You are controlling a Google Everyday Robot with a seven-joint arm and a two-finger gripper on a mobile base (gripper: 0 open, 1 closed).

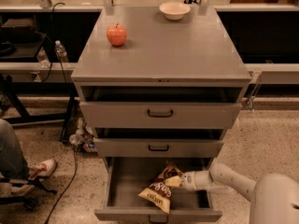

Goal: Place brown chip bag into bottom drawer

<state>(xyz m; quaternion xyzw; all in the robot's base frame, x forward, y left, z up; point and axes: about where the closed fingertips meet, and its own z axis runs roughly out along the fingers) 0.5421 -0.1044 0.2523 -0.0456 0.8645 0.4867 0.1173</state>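
Observation:
The brown chip bag [160,188], dark brown with white lettering and a yellow end, is tilted inside the open bottom drawer [122,176], yellow end down near the drawer floor. My gripper [175,181] reaches in from the right over the drawer's side and is opening at the bag's upper right edge. The white arm [233,181] runs off to the lower right. The drawer's front handle shows at the bottom edge of the view.
The two upper grey drawers [160,113] are slightly pulled out above the bag. A red apple [117,34] and a white bowl [174,10] sit on the cabinet top. A person's leg and shoe [39,168] and cables lie at the left.

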